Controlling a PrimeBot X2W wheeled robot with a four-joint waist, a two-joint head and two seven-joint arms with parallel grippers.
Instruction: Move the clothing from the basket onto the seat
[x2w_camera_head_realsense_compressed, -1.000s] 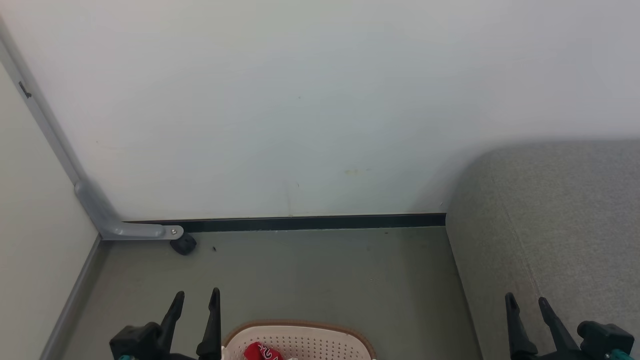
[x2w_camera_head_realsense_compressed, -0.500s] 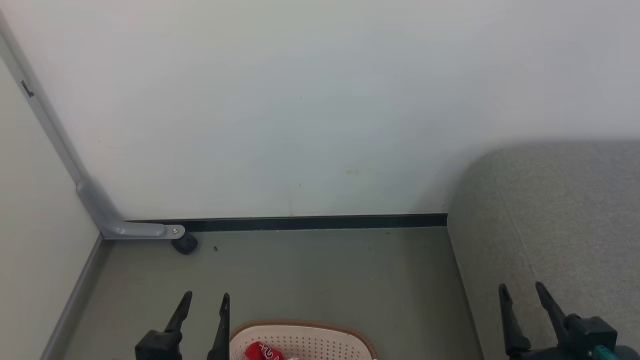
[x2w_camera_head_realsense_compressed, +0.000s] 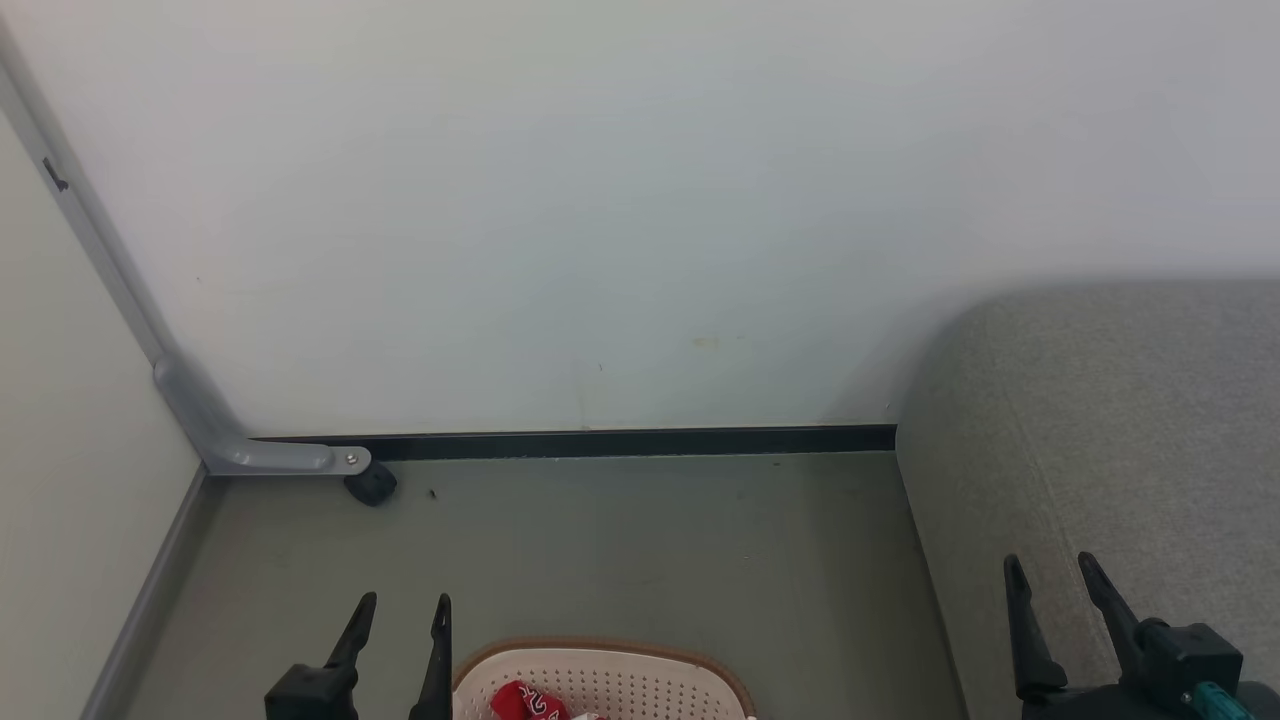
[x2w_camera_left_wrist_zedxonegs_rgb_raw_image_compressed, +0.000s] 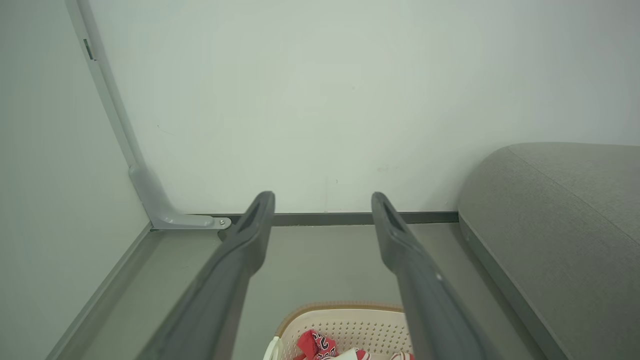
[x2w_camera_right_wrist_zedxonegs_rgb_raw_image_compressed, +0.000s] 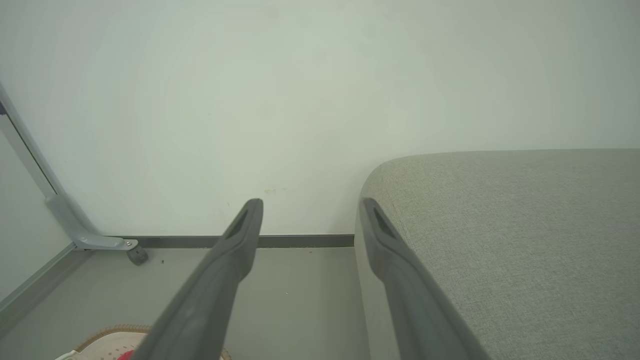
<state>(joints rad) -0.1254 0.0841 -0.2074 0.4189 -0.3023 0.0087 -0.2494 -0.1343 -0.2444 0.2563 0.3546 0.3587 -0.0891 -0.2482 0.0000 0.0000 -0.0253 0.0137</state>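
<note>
Clothing (x2w_camera_head_realsense_compressed: 527, 703) is seen bunched in the basket (x2w_camera_head_realsense_compressed: 620, 685), which is set on the floor (x2w_camera_head_realsense_compressed: 640, 540) at the bottom edge of the head view, near the seat (x2w_camera_head_realsense_compressed: 1100, 430). Red fabric with white lettering is made out; only a small part is shown. No garment is seen on the visible part of the seat, so the task is judged not yet begun, with all lifting and carrying left. Left claw (x2w_camera_head_realsense_compressed: 405, 600) is held wide and empty just beside the basket rim. Right claw (x2w_camera_head_realsense_compressed: 1050, 560) is spread wide, empty, over the seat edge.
</note>
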